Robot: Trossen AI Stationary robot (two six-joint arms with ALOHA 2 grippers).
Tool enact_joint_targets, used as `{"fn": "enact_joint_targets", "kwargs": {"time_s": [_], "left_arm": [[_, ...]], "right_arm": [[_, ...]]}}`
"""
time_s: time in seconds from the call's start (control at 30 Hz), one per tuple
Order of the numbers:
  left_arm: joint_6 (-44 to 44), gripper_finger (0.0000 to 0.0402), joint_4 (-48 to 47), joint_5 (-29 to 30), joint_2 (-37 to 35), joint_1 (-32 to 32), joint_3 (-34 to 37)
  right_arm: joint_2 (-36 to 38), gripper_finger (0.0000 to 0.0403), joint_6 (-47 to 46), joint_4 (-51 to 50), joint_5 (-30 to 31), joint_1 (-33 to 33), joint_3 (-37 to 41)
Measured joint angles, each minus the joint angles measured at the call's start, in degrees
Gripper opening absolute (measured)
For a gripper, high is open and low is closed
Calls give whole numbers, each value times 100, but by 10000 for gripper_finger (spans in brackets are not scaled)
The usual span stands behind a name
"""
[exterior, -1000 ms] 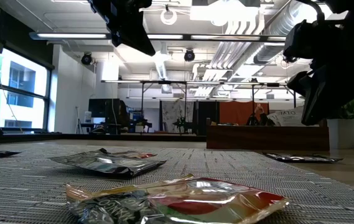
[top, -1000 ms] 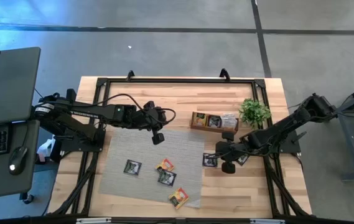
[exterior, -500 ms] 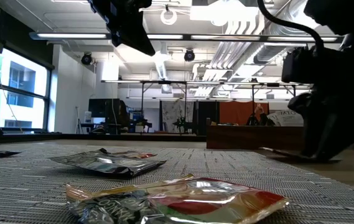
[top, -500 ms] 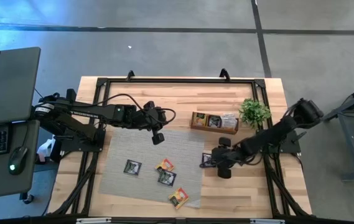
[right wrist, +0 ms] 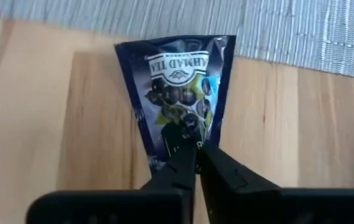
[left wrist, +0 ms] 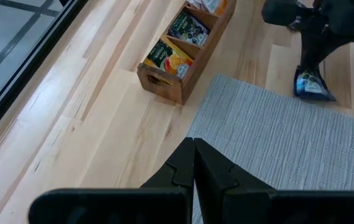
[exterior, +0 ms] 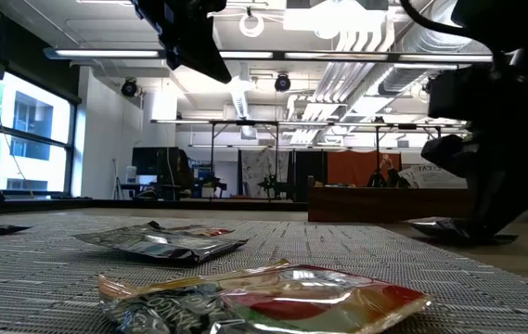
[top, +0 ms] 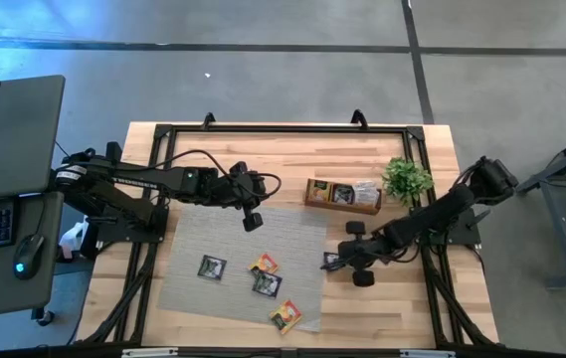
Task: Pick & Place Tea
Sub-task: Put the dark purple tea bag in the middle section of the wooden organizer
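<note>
While its jaws pinch a dark blue tea sachet point(right wrist: 175, 93) beside the grey mat's point(top: 233, 239) edge on the tabletop point(top: 402, 308), the right gripper point(top: 340, 263) works near the wooden tray point(top: 342, 195); four sachets lie on the mat, left gripper point(top: 254, 221) pressed shut above.

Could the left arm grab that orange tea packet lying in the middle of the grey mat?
Probably yes. The left gripper, shut, hovers over the mat, and nothing lies between it and the orange tea packet; it would need to open first.
</note>
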State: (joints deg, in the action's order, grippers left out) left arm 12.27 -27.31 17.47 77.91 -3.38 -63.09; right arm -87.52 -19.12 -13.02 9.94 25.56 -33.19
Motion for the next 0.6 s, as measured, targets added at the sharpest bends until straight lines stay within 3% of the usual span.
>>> {"fn": "enact_joint_targets", "kwargs": {"time_s": [0.13, 0.4, 0.5, 0.6], "left_arm": [[2, 1, 0, 0, 0, 0, 0], [1, 1, 3, 2, 0, 0, 0], [2, 1, -24, 2, 0, 0, 0], [1, 1, -24, 4, 0, 0, 0]], "right_arm": [[460, 30, 694, -725, 376, 20, -120], [837, 7, 3166, -4354, 2833, -77, -1990], [824, 16, 3917, -4899, 3681, -307, -2499], [813, 14, 5232, -4858, 4131, -643, -2633]]}}
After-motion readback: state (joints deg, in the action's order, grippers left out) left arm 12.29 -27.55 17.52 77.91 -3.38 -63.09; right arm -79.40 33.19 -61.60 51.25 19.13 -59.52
